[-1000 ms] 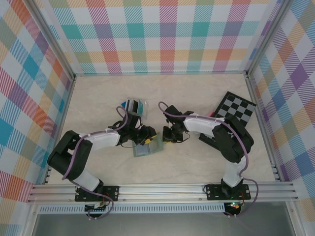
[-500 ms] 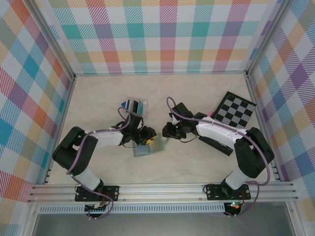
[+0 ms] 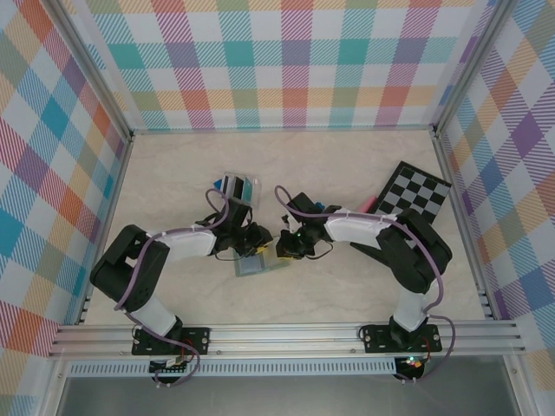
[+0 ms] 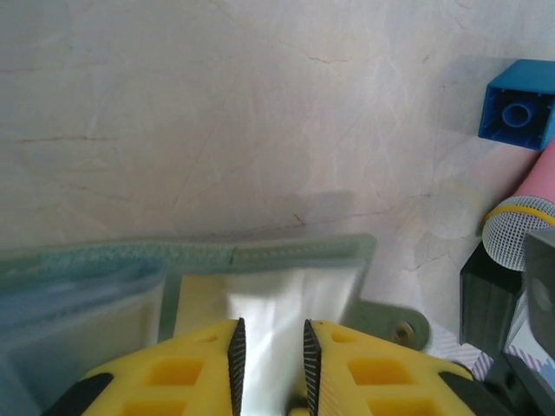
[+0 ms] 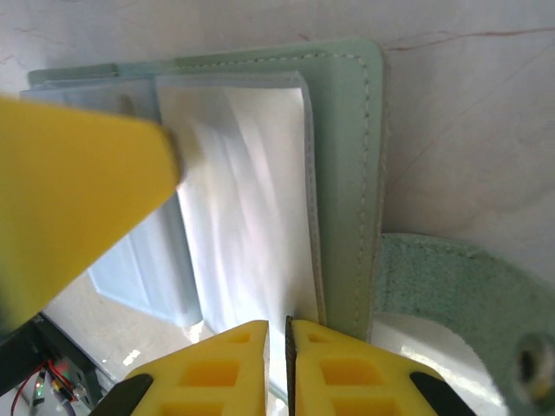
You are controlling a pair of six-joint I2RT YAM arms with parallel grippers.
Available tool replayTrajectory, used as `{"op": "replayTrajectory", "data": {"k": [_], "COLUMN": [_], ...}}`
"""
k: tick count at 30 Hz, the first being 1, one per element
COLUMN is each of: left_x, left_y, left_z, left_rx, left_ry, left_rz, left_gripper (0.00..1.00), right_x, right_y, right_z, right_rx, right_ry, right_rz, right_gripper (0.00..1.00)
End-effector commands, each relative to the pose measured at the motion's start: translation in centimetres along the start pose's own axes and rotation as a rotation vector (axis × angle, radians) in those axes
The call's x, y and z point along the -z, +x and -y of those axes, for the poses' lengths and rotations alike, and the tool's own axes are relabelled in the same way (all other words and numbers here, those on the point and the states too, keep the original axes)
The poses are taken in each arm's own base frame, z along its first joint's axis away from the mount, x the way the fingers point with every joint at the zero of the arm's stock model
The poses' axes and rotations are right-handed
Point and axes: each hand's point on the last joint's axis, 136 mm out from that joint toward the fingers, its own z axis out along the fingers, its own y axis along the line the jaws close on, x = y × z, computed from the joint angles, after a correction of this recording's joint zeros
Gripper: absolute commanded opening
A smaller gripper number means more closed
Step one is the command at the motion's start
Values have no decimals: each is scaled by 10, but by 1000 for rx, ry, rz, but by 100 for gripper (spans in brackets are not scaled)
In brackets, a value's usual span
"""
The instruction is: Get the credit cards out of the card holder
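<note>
Progress: no card out yet. Card holder point(image 3: 260, 264) lies open flat on the table point(image 3: 347, 173) between both arms, white card point(image 5: 251, 199) in its pocket. Left gripper point(image 4: 270, 364) jaws slightly apart over it. Right gripper point(image 5: 289, 347) jaws nearly together at the card's edge; can't tell if it grips. All extraction left.

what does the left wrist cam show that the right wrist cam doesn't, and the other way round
Left wrist, not right wrist: a blue block and a pink object with a yellow band and white mesh end. Right wrist, not left wrist: the right fingers, almost touching at the white card's near edge. Both: the open card holder, that card in its pocket, the strap tab, the marble table, and the left fingers, blurred at the side in the right wrist view.
</note>
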Motion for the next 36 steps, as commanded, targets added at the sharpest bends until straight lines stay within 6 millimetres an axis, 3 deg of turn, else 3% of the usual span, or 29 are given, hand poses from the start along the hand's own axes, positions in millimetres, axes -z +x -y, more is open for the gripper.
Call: {"op": "replayTrajectory", "data": {"k": [1,4,8,12,18,27,36], "left_x": [31,51,74,83,71,56,49], "left_y": [-4,-9,-11,-6,5,3,2], "left_z": [11,1,-32,-46,-48,-46,-62], "left_rx": [-36,-22,20,20,14,16,29], "left_ry": [-26,-47,-114,-111,-69,-53,-111], "left_rz": [36,52,65,52,-14,-54,-56], "left_gripper": [31,32,39,47,52,41,46], "right_x": [-1,-5,-8,-10,-14,-16,-17], "right_y": [-6,-5,-5,-3,-2,-1,-1], "right_z": [-1,4,9,11,15,18,18], "right_rx": [9,12,14,16,14,5,-3], "right_ry": [18,37,53,66,83,95,102], "right_rz": [6,-1,-10,-32,-49,-58,-72], "right_gripper": [15,15,16,16,17,16,16]}}
